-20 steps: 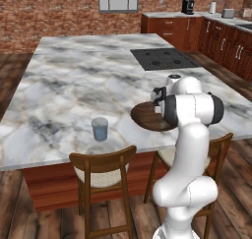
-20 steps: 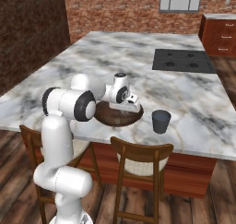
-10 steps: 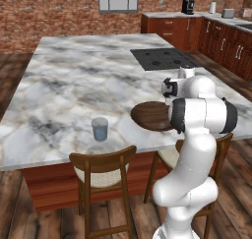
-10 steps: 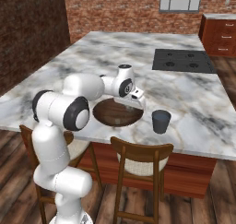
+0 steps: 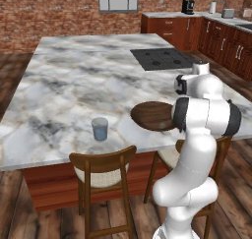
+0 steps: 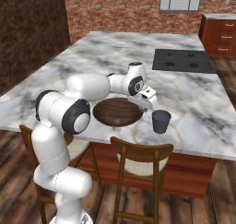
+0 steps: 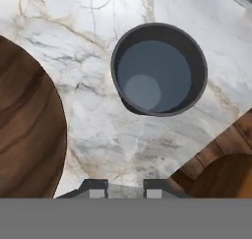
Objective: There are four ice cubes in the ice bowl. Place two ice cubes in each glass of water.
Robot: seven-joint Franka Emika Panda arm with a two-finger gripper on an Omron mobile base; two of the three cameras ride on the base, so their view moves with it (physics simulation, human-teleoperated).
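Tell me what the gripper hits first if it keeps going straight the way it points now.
Probably bare marble. In the hand view the gripper points down at the countertop, between the ice bowl and the dark glass of water. The glass lies ahead of the tips, not under them, though depth is unclear.

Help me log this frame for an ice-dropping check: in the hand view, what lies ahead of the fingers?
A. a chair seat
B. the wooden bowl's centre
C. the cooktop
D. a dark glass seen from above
D: the hand view looks down into the round open mouth of the dark glass standing on the marble counter, with the ice bowl off to one side.
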